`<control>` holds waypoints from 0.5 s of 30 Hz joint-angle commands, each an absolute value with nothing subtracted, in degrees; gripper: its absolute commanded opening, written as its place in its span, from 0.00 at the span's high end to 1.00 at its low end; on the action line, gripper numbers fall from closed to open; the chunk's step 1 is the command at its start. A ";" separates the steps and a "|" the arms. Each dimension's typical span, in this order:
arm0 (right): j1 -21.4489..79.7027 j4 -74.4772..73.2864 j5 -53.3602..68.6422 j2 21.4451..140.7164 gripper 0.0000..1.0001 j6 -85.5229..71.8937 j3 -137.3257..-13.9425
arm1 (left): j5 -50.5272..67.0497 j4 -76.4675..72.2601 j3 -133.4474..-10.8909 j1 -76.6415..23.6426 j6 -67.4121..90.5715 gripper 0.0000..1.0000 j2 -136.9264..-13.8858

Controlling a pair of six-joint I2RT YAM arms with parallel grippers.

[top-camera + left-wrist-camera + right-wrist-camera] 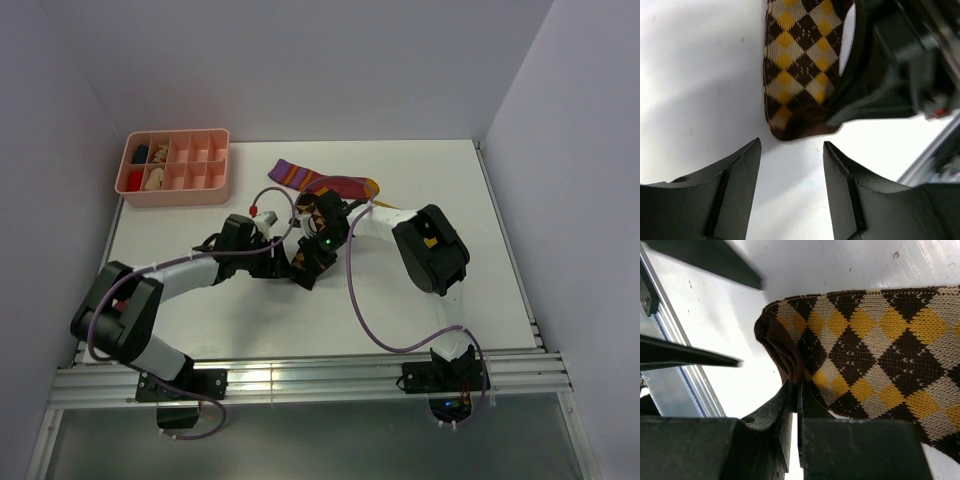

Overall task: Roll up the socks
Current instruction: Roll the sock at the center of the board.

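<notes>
Two robot arms meet at the middle of a white tabletop, their wrists crowded together over a brown-and-tan diamond-check sock. The right claw is pressed together, pinching the dark brown edge of that sock, which buckles into a small fold just above the fingertips. The rest of the sock lies flat on the tabletop, running away to the right in the right wrist view.

The left claw stands spread with nothing between its fingers. In the left wrist view the sock's rounded brown end sits just ahead of the gap, apart from both fingers, with bare white surface between them. The black body of the right arm fills the space directly beside the sock on that side.

Just beyond the two wrists, a maroon sock with a purple cuff and orange toe lies flat towards the far edge of the tabletop. A pink compartment tray sits at the far left corner, well apart from the socks. An aluminium rail runs along the near edge, well away from the left claw's working spot. The tabletop lies bare on the right side and between the wrists and the rail. Plain walls close in the tabletop on three sides.
</notes>
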State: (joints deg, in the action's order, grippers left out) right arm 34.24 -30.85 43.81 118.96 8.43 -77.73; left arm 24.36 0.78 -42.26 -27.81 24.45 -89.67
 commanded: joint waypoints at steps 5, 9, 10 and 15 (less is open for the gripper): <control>34.10 -29.01 36.56 119.09 1.00 9.23 -76.73 | 15.74 -10.98 -34.37 -27.60 42.36 0.43 -80.24; 34.10 -27.95 36.21 118.39 1.00 8.35 -76.20 | 15.03 -13.17 -33.67 -27.60 45.61 0.44 -81.91; 34.10 -27.78 35.86 118.13 1.00 8.09 -76.11 | 14.68 -13.71 -33.49 -27.68 47.18 0.44 -82.18; 34.10 -26.10 35.95 117.95 1.00 6.77 -75.32 | 14.33 -17.40 -30.77 -27.86 50.71 0.46 -83.23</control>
State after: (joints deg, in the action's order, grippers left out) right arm 34.24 -29.32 42.94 118.48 6.13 -76.93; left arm 15.57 -12.45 -32.38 -27.79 46.41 -82.52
